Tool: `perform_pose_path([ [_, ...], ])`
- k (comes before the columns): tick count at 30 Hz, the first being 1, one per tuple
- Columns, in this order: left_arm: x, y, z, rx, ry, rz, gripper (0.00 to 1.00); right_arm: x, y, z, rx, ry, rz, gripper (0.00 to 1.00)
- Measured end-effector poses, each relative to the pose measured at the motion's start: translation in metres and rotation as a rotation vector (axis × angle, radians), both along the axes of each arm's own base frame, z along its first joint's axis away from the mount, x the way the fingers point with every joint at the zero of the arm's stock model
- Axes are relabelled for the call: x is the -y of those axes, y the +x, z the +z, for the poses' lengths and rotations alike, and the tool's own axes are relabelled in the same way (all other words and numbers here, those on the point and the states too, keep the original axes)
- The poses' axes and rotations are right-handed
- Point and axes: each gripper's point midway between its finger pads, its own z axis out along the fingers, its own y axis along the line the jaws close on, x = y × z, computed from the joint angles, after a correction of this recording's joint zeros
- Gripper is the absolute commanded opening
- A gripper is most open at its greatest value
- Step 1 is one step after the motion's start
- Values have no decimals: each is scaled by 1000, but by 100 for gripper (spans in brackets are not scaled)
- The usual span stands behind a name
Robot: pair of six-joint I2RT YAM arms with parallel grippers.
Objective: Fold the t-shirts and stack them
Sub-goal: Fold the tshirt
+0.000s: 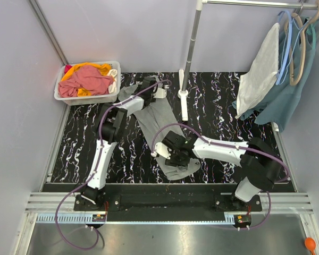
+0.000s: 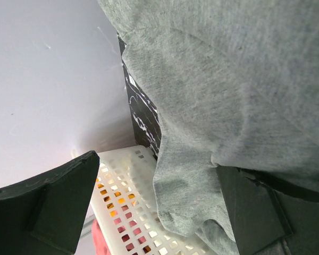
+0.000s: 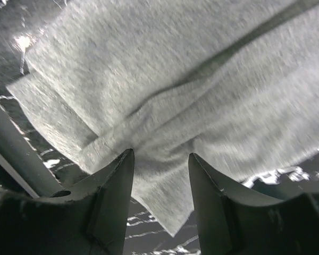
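A grey t-shirt point(image 1: 160, 123) lies in a long folded strip on the black marbled table point(image 1: 80, 143), running from the far left to the near middle. My left gripper point(image 1: 154, 87) is at the shirt's far end. In the left wrist view it point(image 2: 159, 212) is open, with grey cloth point(image 2: 228, 95) draped over its right finger point(image 2: 255, 210). My right gripper point(image 1: 175, 157) is over the shirt's near end. In the right wrist view it point(image 3: 161, 159) is open, its fingers either side of a folded corner of the shirt point(image 3: 165, 101).
A white basket point(image 1: 87, 98) of pink and orange clothes stands at the far left; it also shows in the left wrist view point(image 2: 133, 202). A garment rack pole point(image 1: 190, 50) stands at the back middle. A light grey shirt point(image 1: 259, 71) and a teal shirt point(image 1: 287, 98) hang at the right.
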Motion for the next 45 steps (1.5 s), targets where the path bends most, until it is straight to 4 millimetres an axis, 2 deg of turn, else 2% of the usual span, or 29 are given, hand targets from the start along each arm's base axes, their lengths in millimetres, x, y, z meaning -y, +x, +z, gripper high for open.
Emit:
perform_pose_path([
  [4,-1,-1,1,19,7,-14,99,7,5,5,77,-27,13,54],
  [7,-4,-3,1,22,9,-17,99,13,17,9,154,-54,17,54],
  [12,-7,-5,1,21,11,-16,99,12,35,4,263,-49,38,54],
  [22,-9,-6,3,12,18,-18,99,-2,44,-8,303,-4,62,54],
  [28,0,6,3,20,19,-26,99,-13,38,-7,277,34,79,55],
  [35,16,21,4,51,12,-58,99,-38,17,-3,242,86,133,55],
  [45,39,23,4,59,-5,-125,99,-68,3,-3,215,119,198,55],
])
